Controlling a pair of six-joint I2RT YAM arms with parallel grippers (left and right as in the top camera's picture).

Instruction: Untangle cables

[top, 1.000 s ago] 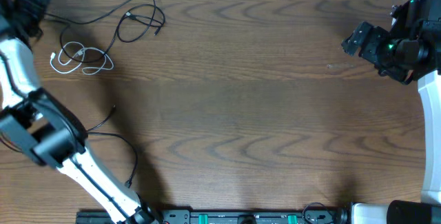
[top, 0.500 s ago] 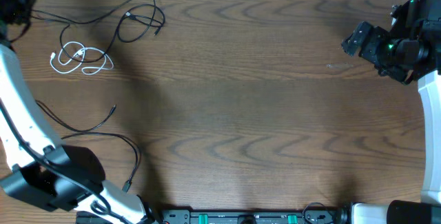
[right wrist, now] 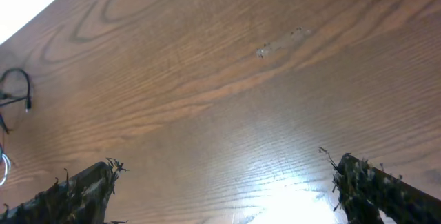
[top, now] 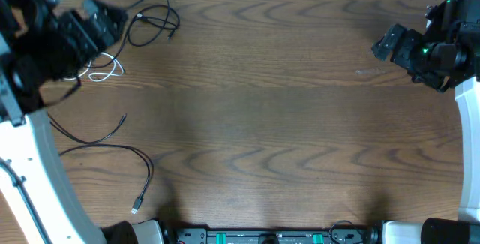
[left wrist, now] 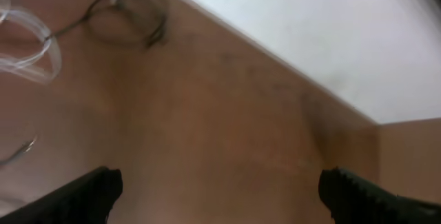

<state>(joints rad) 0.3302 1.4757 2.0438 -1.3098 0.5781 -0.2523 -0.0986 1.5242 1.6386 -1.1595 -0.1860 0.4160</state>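
One black cable (top: 154, 17) lies looped at the table's back left; it also shows blurred in the left wrist view (left wrist: 127, 18) and at the left edge of the right wrist view (right wrist: 18, 88). A short white cable (top: 107, 69) lies coiled in front of it, partly hidden under my left arm; it shows in the left wrist view (left wrist: 31, 45). A second black cable (top: 112, 146) lies apart at the front left, its plug end (top: 136, 207) near the front edge. My left gripper (top: 103, 13) hovers open and empty above the white cable (left wrist: 220, 196). My right gripper (top: 382, 46) is open and empty at the far right (right wrist: 227, 193).
The wooden table (top: 270, 124) ends at a white back edge (left wrist: 310, 38). A black rail with green parts (top: 262, 236) runs along the front edge. The left arm's white link (top: 41, 169) crosses the front-left corner.
My left arm has swung from the left edge to above the white cable, now hiding part of it. The front-left black cable is still partly covered. The right arm has not moved.
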